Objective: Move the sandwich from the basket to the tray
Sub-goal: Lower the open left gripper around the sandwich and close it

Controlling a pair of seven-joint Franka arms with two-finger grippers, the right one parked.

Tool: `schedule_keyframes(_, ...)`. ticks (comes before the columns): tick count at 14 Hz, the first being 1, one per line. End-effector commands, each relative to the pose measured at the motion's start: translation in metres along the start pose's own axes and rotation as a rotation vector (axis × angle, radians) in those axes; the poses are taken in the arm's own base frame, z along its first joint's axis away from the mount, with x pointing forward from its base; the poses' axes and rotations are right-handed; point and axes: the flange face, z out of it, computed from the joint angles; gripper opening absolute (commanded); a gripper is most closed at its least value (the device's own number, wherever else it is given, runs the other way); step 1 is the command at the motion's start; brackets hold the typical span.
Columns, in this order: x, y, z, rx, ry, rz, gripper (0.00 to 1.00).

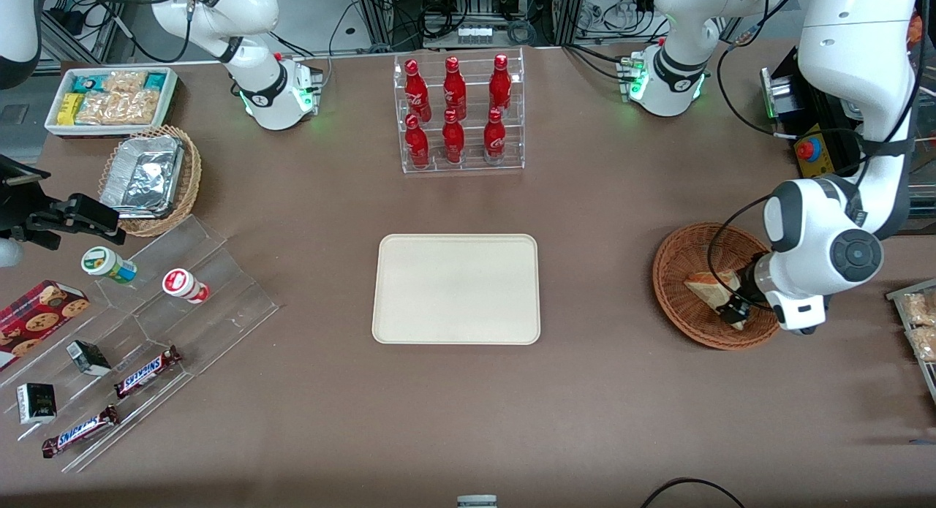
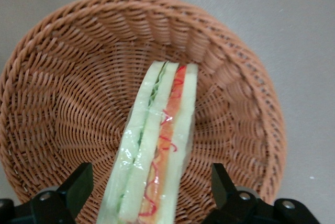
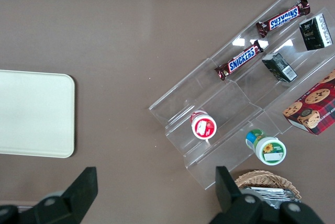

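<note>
pincer [image 2: 149, 190]: spread wide, fingers either side of sandwich [image 2: 157, 156], not touching; sandwich stood on edge in basket [image 2: 63, 77]; tray [image 1: 456, 289] bare.

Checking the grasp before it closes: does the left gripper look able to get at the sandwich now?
Probably yes. The gripper sits open above the basket, fingers either side of the sandwich, nothing between.

Around the clear stepped display rack [image 1: 172, 303] toward the parked arm's end lie two Snickers bars [image 1: 146, 371], two small dark boxes [image 1: 88, 357], two round tubs [image 1: 108, 264] and a cookie box [image 1: 36, 314], with a foil-lined wicker basket [image 1: 151, 179] just beside it, farther from the camera.
</note>
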Motion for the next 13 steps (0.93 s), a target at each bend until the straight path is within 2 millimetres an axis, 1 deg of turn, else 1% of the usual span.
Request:
schedule_keyframes(1, -0.008, -0.006, 0.006, 0.006, 0.007, -0.009, 1.0)
schedule_keyframes(4, -0.008, -0.008, 0.008, 0.01, 0.006, -0.01, 1.0)
schedule_keyframes(5, -0.008, -0.006, 0.008, 0.002, 0.01, -0.009, 0.85)
schedule_keyframes(6, -0.006, -0.006, 0.006, -0.007, 0.01, -0.017, 0.53)
schedule_keyframes(7, -0.005, -0.005, 0.005, -0.01, 0.012, -0.018, 0.31)
schedule_keyframes(8, -0.004, -0.005, 0.003, -0.011, 0.012, -0.017, 0.17)
schedule_keyframes(9, -0.004, -0.004, -0.002, -0.015, 0.014, -0.017, 0.1)
schedule_keyframes(11, -0.005, 0.0, -0.013, -0.015, 0.015, -0.003, 0.09)
schedule_keyframes(13, -0.01, -0.001, -0.037, 0.023, -0.003, 0.023, 0.09)
